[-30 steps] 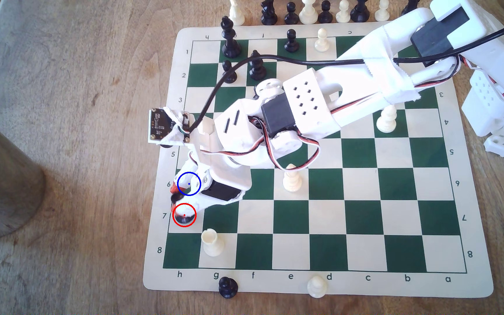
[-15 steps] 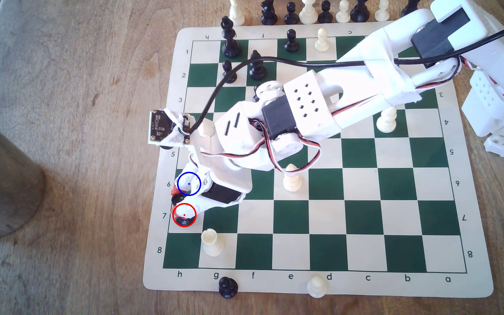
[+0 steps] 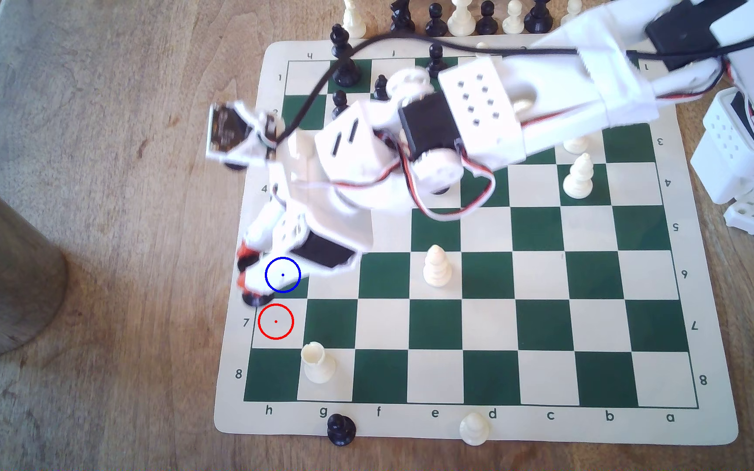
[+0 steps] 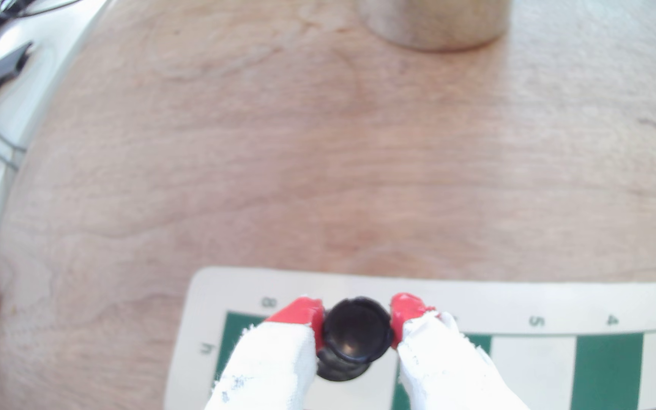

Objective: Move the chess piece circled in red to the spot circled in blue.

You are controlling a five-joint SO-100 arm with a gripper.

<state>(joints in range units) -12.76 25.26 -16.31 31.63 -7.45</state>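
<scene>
**Spotter:** Since a second ago your black rook [image 4: 356,331] has left the red-ringed cream square [image 3: 276,321], which now lies bare.

**Operator:** Where is it?

**Spotter:** Clamped between your gripper's [image 4: 357,320] red fingertips [image 4: 302,311], lifted over the board's [image 3: 547,425] h-file edge. In the exterior view its dark base shows just left of the blue-ringed square [image 3: 296,287], motion-blurred.

**Operator:** And the neighbours?

**Spotter:** Your cream rook [image 3: 318,362] stands upright on g8, well apart from the gripper.
</scene>
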